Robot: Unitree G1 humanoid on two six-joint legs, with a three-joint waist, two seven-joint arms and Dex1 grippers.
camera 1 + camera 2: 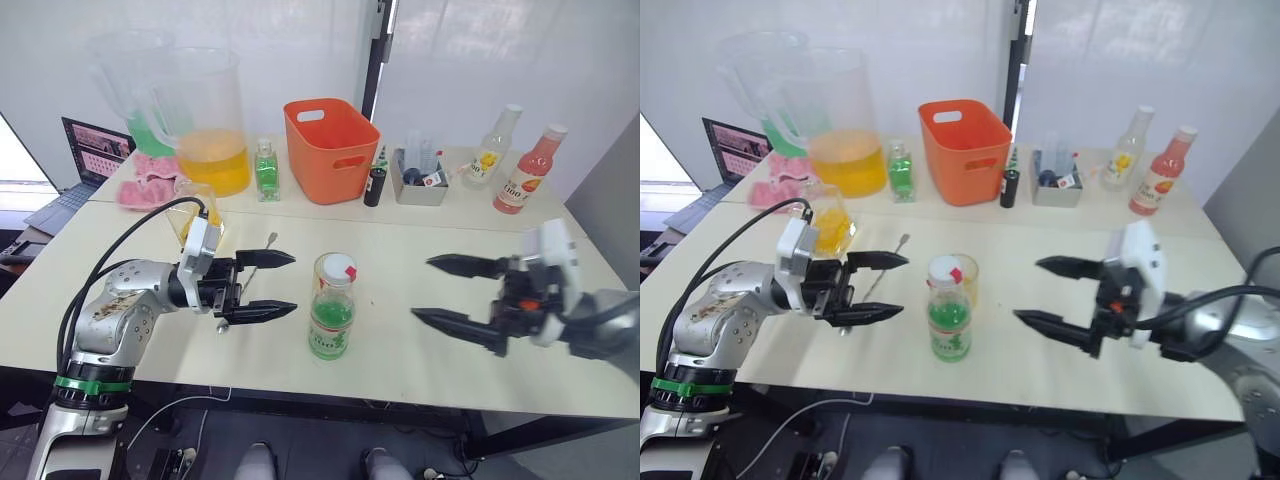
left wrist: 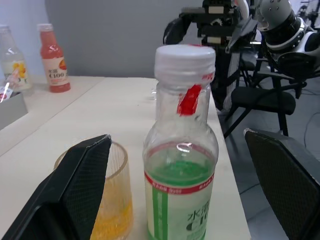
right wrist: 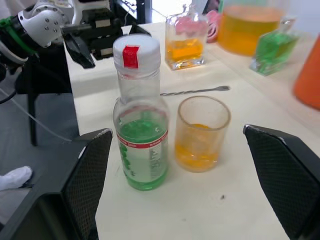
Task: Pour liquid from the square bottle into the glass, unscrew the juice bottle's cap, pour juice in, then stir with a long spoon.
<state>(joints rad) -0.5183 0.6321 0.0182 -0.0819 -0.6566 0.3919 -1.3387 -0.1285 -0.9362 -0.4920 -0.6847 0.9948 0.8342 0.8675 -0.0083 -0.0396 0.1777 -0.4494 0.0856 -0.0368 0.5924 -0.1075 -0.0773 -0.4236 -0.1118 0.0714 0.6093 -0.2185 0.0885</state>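
From the head camera, you're looking at both arms squaring up to the juice bottle [image 1: 332, 306], which is standing upright mid-worktop with its white cap on. The left pincer [image 1: 264, 284] is sitting wide open just beside it, and the right pincer [image 1: 446, 290] is gaping wide too but hanging further off. My guess is you're setting up one side to steady the bottle while the other twists the cap. The glass [image 1: 962, 279] is tucked right behind the bottle with some orange liquid in it, so the first pour looks done. The square bottle [image 1: 829, 222] is parked back on your left, and the long spoon [image 1: 887, 260] is lying flat beyond the left pincer, waiting for the stir.

Left wrist view: you're aiming straight at the bottle, fingers spread either side, glass [image 2: 105, 200] just beside it.

Right wrist view: same story, bottle and glass [image 3: 202, 132] standing side by side between the spread fingers, spoon [image 3: 195, 91] lying behind.

The worktop [image 1: 400, 360] is a pale cream slab, with an orange bin [image 1: 331, 148], big pitchers and spare bottles lining the back, white walls behind.
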